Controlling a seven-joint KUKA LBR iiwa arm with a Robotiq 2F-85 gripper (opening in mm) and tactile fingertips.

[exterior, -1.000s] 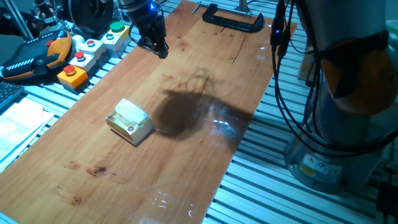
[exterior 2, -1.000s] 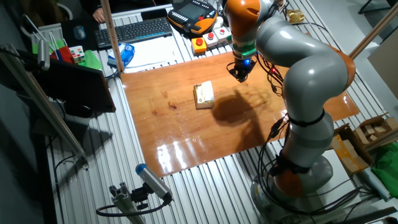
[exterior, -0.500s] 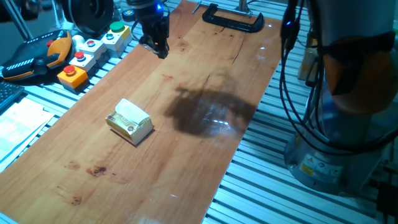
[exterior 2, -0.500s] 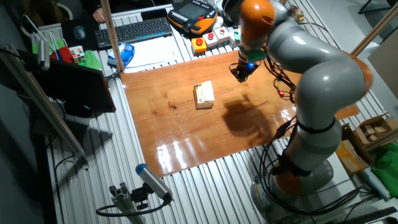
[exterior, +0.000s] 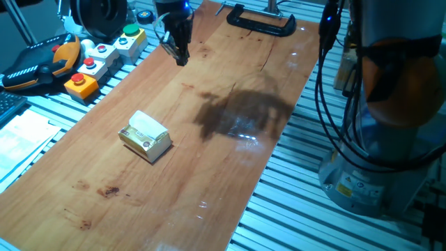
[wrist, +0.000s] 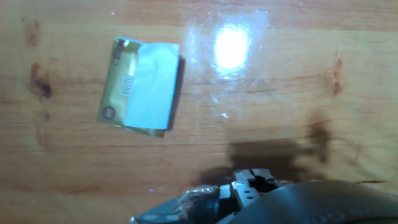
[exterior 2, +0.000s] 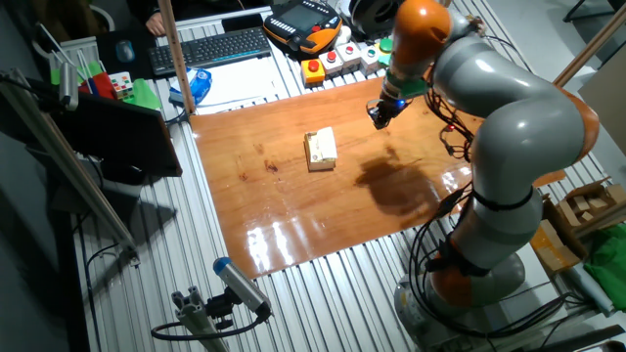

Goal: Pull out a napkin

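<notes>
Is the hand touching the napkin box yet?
No: the hand hangs well away from the box, with bare table between them.

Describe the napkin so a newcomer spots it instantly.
Start at the wooden table; the only loose thing on it is a small yellow-gold box. The napkin is the white sheet on its top, pale against the gold.
</notes>
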